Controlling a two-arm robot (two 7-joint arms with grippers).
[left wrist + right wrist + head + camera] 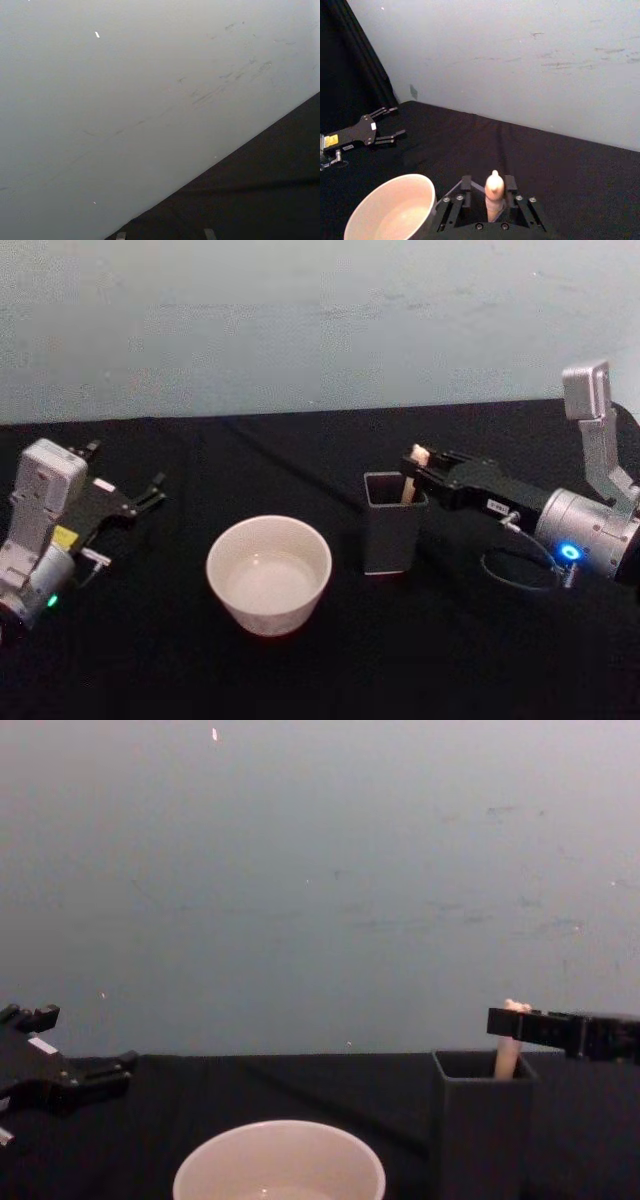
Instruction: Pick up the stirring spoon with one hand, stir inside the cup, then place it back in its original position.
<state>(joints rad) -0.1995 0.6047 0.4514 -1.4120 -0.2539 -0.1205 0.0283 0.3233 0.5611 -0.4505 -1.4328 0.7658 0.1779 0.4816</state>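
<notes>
From the head view I see the right gripper (418,472) reaching in from the right, at the top of the dark grey holder (392,530). Its fingers are opening around the beige handle of the stirring spoon (411,483), which stands inside the holder. The right wrist view gives me what the head view does not: the handle (492,196) sits between the two fingers (510,186), nearer the right one, with its rounded end above them. The chest view shows the same from the side: the spoon (508,1045) is almost upright, its long axis vertical with a small tilt, handle end up, and the metal bowl is hidden down in the holder (484,1125).

The cup (269,573) stands on the black table (150,660) to the left of the holder, near it but not touching. I cannot tell if there is something inside.

The left gripper (150,496) rests at the left side, well apart from the cup, with its fingers spread open and holding nothing. The left wrist view gives only wall (125,90) and table edge.
</notes>
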